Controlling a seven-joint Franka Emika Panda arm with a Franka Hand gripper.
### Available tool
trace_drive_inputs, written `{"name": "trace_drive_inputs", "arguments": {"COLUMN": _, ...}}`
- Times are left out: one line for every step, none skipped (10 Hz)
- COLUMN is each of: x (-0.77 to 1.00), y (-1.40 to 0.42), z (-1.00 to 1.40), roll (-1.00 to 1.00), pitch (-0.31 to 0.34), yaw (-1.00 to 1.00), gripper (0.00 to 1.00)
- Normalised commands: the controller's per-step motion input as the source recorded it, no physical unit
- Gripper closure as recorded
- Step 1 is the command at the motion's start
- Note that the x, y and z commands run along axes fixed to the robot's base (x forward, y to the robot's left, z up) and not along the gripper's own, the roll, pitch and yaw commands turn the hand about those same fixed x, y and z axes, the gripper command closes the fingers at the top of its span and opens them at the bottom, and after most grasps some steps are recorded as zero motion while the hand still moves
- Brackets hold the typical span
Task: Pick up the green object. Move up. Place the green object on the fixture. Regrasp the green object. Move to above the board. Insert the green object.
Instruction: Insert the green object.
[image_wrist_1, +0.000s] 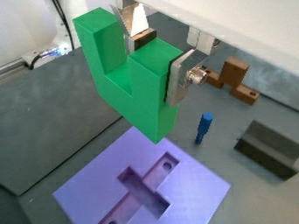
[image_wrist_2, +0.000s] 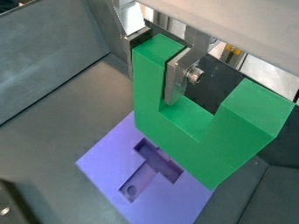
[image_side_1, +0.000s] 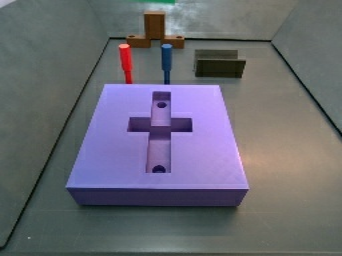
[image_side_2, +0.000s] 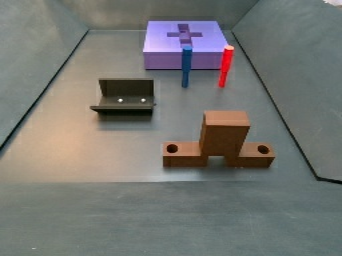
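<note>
- The end effector (image_wrist_1: 155, 63) is out of frame in both side views; only the wrist views show it.
- The green object (image_wrist_2: 193, 118) hides part of the board (image_wrist_2: 117, 162).
- The fixture (image_wrist_1: 271, 147) is cut off by the frame edge.

- You have a red peg (image_side_1: 126, 62) standing upright on the grey floor (image_side_1: 287, 150), at about 11 o'clock in a side view.
- A blue peg (image_side_1: 166, 60) stands upright just beside it, at its 3 o'clock, with a gap between them.
- Look at 12 o'clock from the blue peg and you find the brown wooden stand (image_side_1: 158, 22), against the back wall (image_side_1: 214, 20).
- From the opposite side, the stand (image_side_2: 223, 140) sits at 5 o'clock: an upright block with a low holed foot on each side.
- There the pegs swap sides: red (image_side_2: 226, 66) is at 3 o'clock from blue (image_side_2: 186, 66).
- In a wrist view, the blue peg (image_wrist_1: 204, 128) and stand (image_wrist_1: 237, 80) lie apart.
</note>
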Motion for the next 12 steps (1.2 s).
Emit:
{"name": "trace_drive_inputs", "arguments": {"x": 0.29, "y": -0.64, "z": -0.41, "roll": -0.1, "pitch": -0.083, "yaw": 0.0, "gripper": 1.0}}
{"name": "trace_drive_inputs", "arguments": {"x": 0.52, "y": -0.64, "z": -0.57, "roll": -0.08, "pitch": -0.076, "yaw": 0.14, "gripper": 1.0}}
{"name": "trace_drive_inputs", "arguments": {"x": 0.58, "y": -0.51, "z": -0.76, "roll": -0.1, "pitch": -0.11, "yaw": 0.21, "gripper": 1.0}}
{"name": "trace_drive_inputs", "arguments": {"x": 0.6, "y": -0.18, "z": -0.77, "roll": -0.1, "pitch": -0.229, "yaw": 0.02, "gripper": 1.0}}
{"name": "trace_drive_inputs", "arguments": {"x": 0.43, "y": 0.13, "z": -0.72, "roll": -0.08, "pitch": -0.211, "yaw": 0.0, "gripper": 1.0}}
{"name": "trace_drive_inputs", "arguments": {"x": 0.43, "y": 0.17, "z": -0.63, "roll": -0.11, "pitch": -0.25, "yaw": 0.0, "gripper": 1.0}}
{"name": "trace_drive_inputs", "arguments": {"x": 0.44, "y": 0.23, "z": -0.59, "roll": -0.14, "pitch": -0.247, "yaw": 0.0, "gripper": 1.0}}
{"name": "trace_drive_inputs", "arguments": {"x": 0.15, "y": 0.39, "z": -0.69, "roll": -0.04, "pitch": -0.196, "yaw": 0.0, "gripper": 1.0}}
{"name": "trace_drive_inputs", "arguments": {"x": 0.0, "y": 0.38, "z": -0.73, "roll": -0.03, "pitch": -0.196, "yaw": 0.0, "gripper": 1.0}}
{"name": "trace_drive_inputs", "arguments": {"x": 0.04, "y": 0.34, "z": -0.65, "roll": 0.0, "pitch": -0.156, "yaw": 0.0, "gripper": 1.0}}
{"name": "trace_drive_inputs", "arguments": {"x": -0.03, "y": 0.3, "z": -0.71, "roll": -0.01, "pitch": -0.107, "yaw": 0.0, "gripper": 1.0}}
{"name": "trace_drive_inputs", "arguments": {"x": -0.33, "y": -0.11, "z": -0.47, "roll": -0.09, "pitch": -0.059, "yaw": 0.0, "gripper": 1.0}}
